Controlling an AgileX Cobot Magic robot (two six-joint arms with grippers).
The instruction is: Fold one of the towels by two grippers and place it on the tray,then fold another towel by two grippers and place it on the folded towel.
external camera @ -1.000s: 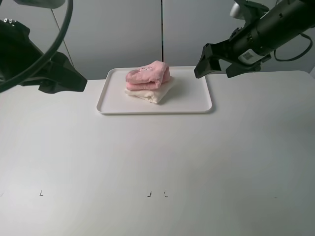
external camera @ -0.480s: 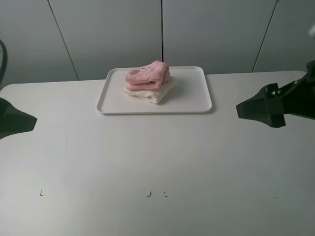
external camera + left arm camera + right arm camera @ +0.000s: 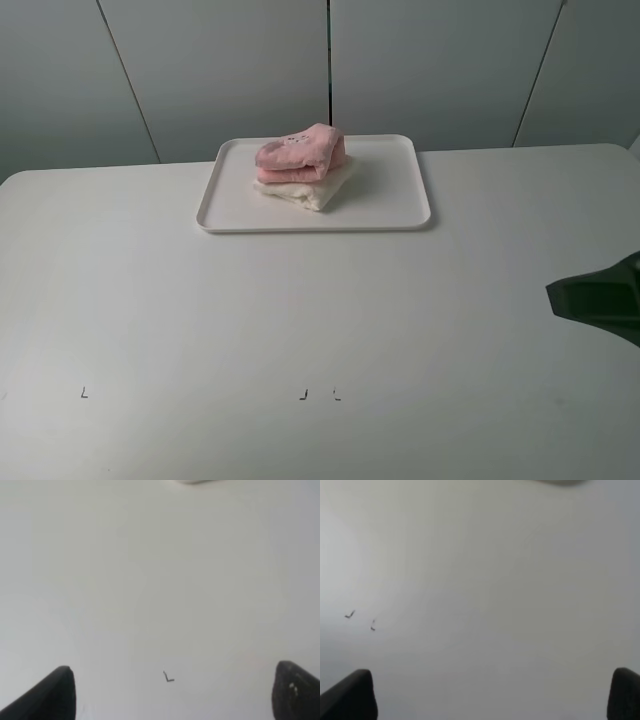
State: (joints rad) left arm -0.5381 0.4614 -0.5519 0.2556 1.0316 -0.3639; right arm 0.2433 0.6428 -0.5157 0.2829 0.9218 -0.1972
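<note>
A folded pink towel (image 3: pixel 300 153) lies on top of a folded cream towel (image 3: pixel 312 190) on the white tray (image 3: pixel 395 205) at the back middle of the table. My right gripper (image 3: pixel 598 302) shows only at the right edge of the exterior view, far from the tray. In the right wrist view its fingertips (image 3: pixel 350 695) stand wide apart over bare table, open and empty (image 3: pixel 490 697). My left gripper is out of the exterior view. In the left wrist view its fingertips (image 3: pixel 55 692) also stand wide apart and empty (image 3: pixel 175 692).
Small black marks are on the table near the front (image 3: pixel 84 392) (image 3: pixel 304 394). One shows in the left wrist view (image 3: pixel 168 677), two in the right wrist view (image 3: pixel 350 614). Grey wall panels stand behind the table.
Both arms have pulled back from the tray towards the front and sides. The left arm has left the exterior view; the right shows only at the right edge. The towels have not moved.
</note>
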